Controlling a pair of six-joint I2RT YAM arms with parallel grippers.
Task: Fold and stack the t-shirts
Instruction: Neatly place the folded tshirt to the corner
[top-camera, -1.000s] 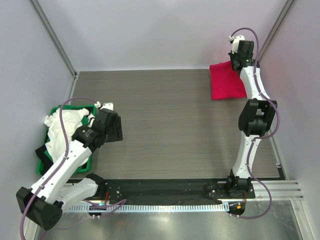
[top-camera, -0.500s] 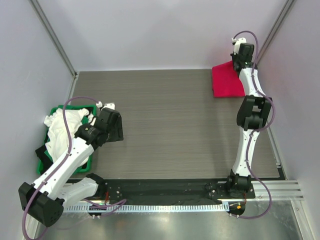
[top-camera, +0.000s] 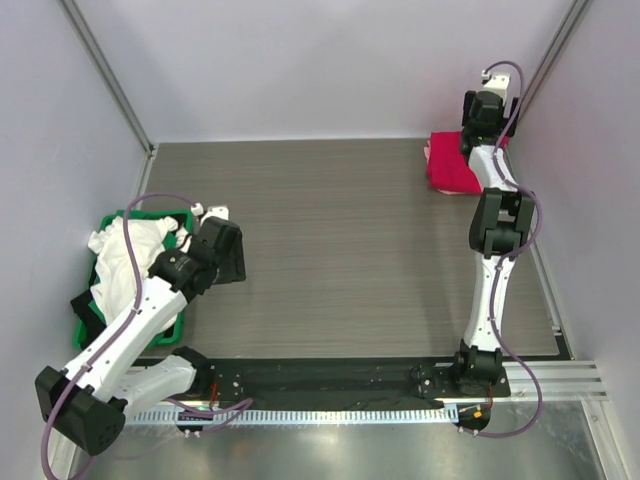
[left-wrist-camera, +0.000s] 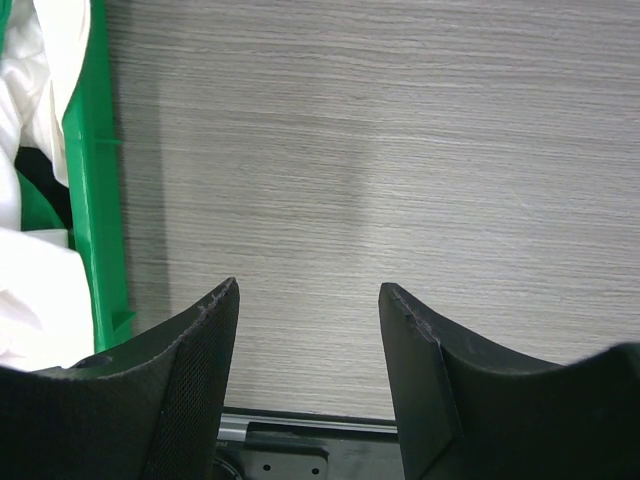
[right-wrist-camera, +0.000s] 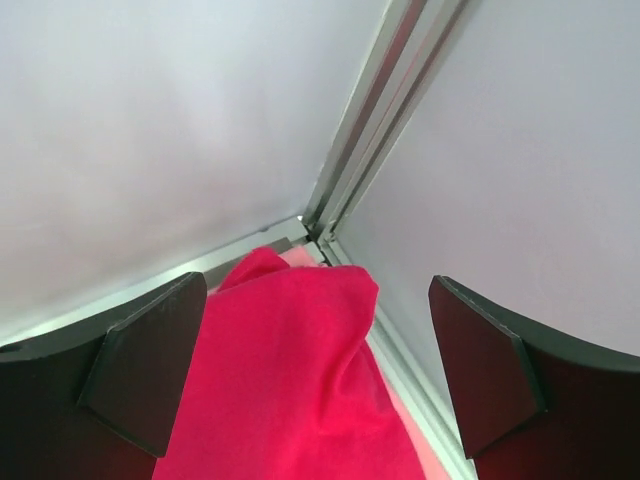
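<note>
Crimson t-shirt (top-camera: 452, 170) folded in the far right corner of the tabletop (top-camera: 330, 230), and both my sets of jaws are open and empty.

My right jaws hang spread above the crimson t-shirt, which lies close to the corner walls with a light pink t-shirt (right-wrist-camera: 400, 420) showing as a thin edge beneath it. My left jaws are parted over bare wood-grain, gripping nothing, just beside the green crate (left-wrist-camera: 100, 200). The white t-shirt (top-camera: 125, 255) lies crumpled in that crate with something black I cannot make out.
</note>
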